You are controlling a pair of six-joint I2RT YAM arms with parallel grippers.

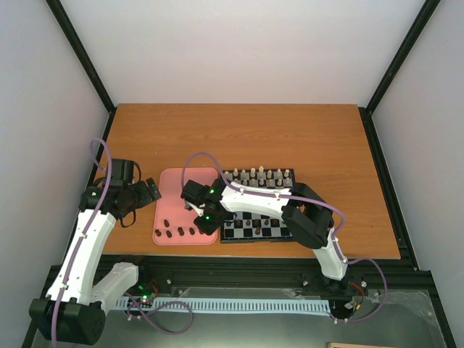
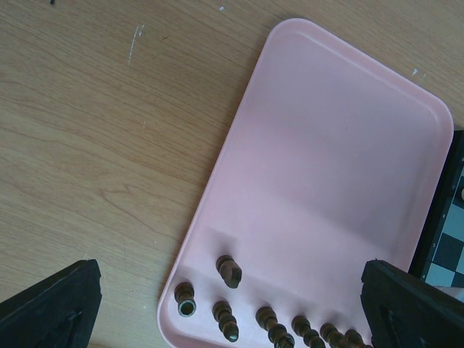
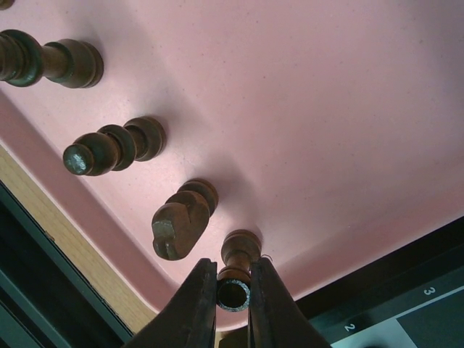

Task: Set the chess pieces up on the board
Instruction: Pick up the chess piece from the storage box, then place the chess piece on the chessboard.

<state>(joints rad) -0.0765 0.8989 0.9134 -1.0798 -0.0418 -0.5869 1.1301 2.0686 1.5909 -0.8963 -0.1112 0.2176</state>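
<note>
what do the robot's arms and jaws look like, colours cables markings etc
Both the left arm and the right arm have white rounded links with black joint housings. A thin purple cable loops loosely along each one. Small green lights glow near the wrists. The jaws are plain black, smooth and tapering towards their tips, with no visible markings.

Orange-brown wooden table [image 1: 254, 130]; 2 things lie flat on it near the front edge: a pink rounded tray [image 1: 174, 181] at the left; just beside its right edge, a small chessboard [image 1: 254, 216].
</note>
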